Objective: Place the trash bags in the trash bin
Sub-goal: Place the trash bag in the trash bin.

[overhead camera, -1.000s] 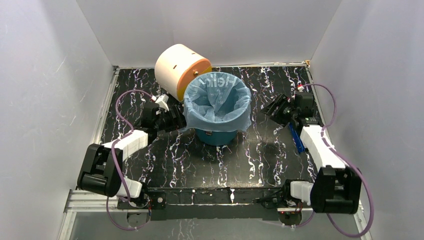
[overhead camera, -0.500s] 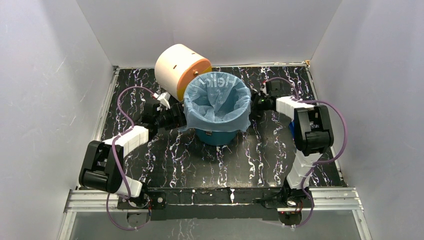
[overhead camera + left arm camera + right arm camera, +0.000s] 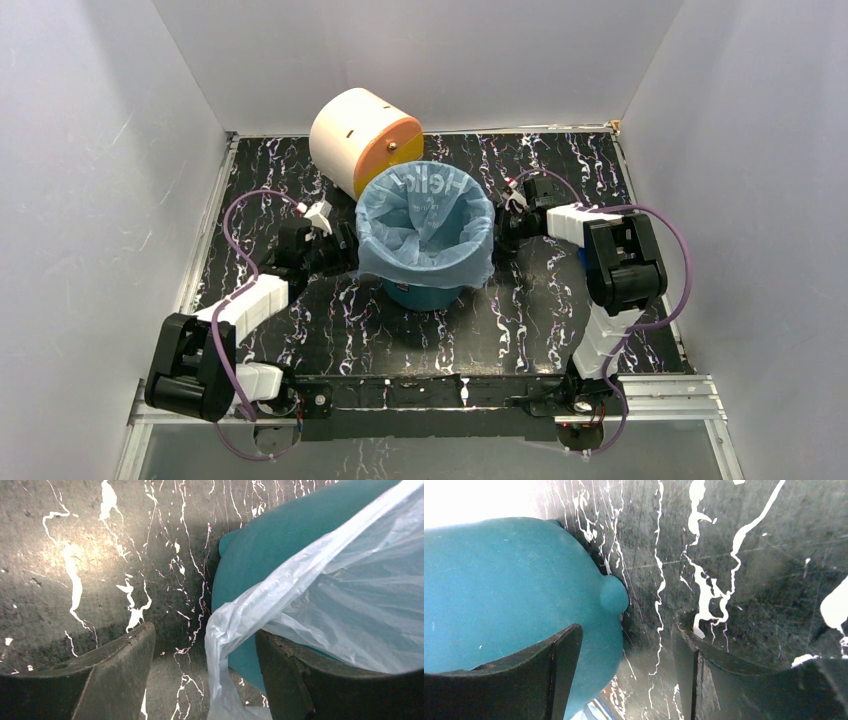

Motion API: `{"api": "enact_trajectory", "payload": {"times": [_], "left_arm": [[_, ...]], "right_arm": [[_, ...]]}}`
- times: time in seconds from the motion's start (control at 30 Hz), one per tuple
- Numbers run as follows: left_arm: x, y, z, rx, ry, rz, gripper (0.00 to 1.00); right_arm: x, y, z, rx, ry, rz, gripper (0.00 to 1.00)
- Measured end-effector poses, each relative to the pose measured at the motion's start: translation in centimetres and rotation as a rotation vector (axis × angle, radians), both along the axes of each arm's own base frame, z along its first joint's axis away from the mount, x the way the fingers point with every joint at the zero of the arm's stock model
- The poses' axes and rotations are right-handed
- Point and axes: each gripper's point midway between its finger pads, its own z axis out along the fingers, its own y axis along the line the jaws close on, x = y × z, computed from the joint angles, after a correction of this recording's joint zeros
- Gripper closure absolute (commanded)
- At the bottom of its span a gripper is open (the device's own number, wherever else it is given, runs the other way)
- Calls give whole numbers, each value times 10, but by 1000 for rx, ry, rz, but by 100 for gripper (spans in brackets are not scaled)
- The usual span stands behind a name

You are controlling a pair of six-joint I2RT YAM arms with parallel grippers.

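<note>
Masking most of the trash bin, the trash bag; left pincer, right pincer both wide.

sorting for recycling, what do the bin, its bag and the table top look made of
Trash bin: probably moulded plastic, teal, smooth, dull sheen.
Trash bag: thin plastic film, pale blue, translucent; it crinkles and the bin shows through.
Table top: black with white marble-like veins, faintly glossy; stone or printed laminate, cannot tell.
</note>
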Motion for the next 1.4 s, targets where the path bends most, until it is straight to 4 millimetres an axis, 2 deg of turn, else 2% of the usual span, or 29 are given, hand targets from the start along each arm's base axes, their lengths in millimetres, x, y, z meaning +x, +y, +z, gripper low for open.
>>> {"api": "enact_trajectory", "payload": {"times": [0.3,0.4,0.47,0.5,0.53,0.6,0.7,0.77,0.87,0.93,1.0,1.07,1.2,1.33,1.4], "left_arm": [[-20,-5,-17,-92,45,14,31],[-22,-7,-14,-118,41,17,31],[-22,-8,-7,-132,24,15,31],[-22,-9,-2,-142,10,11,31],[-23,-10,3,-152,-2,5,31],[-24,-12,10,-165,-21,-6,32],[-27,-12,11,-164,-18,-7,30],[-30,-10,9,-165,-12,3,29],[-35,-8,6,-167,-3,17,32],[-35,-8,5,-163,0,18,32],[-37,-7,1,-151,14,15,33],[-39,-6,-2,-145,28,14,33],[-38,-7,-1,-151,21,13,33],[-38,-7,-1,-151,21,12,33],[-38,-7,-1,-151,21,12,33]], "right_arm": [[-15,0,0,-24,-4,64,25],[-18,1,2,-16,-3,82,25],[-22,3,3,-11,0,101,30],[-23,4,4,-10,2,110,29],[-25,3,3,-18,3,114,25],[-24,-3,-2,-87,7,92,21],[-16,-27,-3,-252,-33,9,20],[-5,-44,12,-308,-86,-62,20],[11,-71,44,-374,-190,-189,19],[21,-89,66,-444,-256,-288,15],[27,-104,94,-491,-331,-375,11],[27,-109,126,-482,-424,-409,11],[14,-87,188,-324,-592,-333,16],[1,-45,245,-131,-691,-167,20],[-5,-22,262,-89,-725,-82,24]]}}
